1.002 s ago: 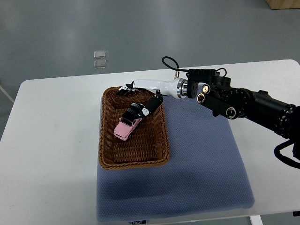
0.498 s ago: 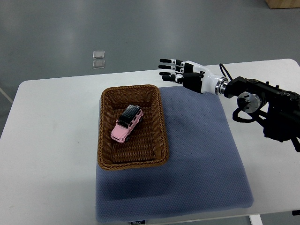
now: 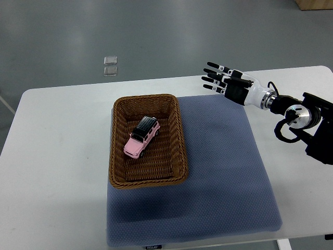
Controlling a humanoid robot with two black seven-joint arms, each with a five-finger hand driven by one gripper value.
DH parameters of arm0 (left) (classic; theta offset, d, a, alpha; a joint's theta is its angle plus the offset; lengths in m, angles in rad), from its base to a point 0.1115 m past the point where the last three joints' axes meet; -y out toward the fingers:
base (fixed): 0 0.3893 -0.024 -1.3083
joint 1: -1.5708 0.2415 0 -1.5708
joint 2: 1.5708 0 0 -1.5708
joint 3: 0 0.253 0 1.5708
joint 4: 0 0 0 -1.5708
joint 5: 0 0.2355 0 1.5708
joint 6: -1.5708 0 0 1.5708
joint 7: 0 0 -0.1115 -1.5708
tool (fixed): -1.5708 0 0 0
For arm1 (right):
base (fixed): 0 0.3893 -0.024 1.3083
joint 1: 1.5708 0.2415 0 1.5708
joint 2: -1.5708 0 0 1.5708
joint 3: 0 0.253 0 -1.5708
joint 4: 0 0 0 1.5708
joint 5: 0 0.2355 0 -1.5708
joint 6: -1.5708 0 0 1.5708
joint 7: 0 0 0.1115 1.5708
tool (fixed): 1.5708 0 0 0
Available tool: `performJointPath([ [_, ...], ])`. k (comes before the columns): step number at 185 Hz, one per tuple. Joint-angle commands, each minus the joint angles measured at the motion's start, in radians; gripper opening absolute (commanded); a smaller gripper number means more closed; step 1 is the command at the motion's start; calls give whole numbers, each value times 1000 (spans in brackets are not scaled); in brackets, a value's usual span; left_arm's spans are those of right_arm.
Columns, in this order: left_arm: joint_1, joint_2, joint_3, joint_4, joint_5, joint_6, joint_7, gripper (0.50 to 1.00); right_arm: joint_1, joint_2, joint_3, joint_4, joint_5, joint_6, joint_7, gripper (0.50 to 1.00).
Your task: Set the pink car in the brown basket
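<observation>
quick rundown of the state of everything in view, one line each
pink car: lying in the basket, upright on its wheels, nothing holding it
brown basket: on the blue mat, holding the car
right hand: fingers spread, empty, over the mat's far right corner
blue mat: flat on the white table

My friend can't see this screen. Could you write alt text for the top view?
A pink car lies inside a brown basket on a blue mat covering a white table. The right robot hand, fingers spread and empty, hovers above the table's far right side.
</observation>
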Motion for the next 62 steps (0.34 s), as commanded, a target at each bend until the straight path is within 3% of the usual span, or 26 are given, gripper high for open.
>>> performJointPath([
  [1,0,0,0,0,0,-1,0,1000,-22,2,-4,-4,-2,-3,0,917],
  [62,0,0,0,0,0,-1,0,1000,-35,-10,4,-4,-3,15,5,919],
])
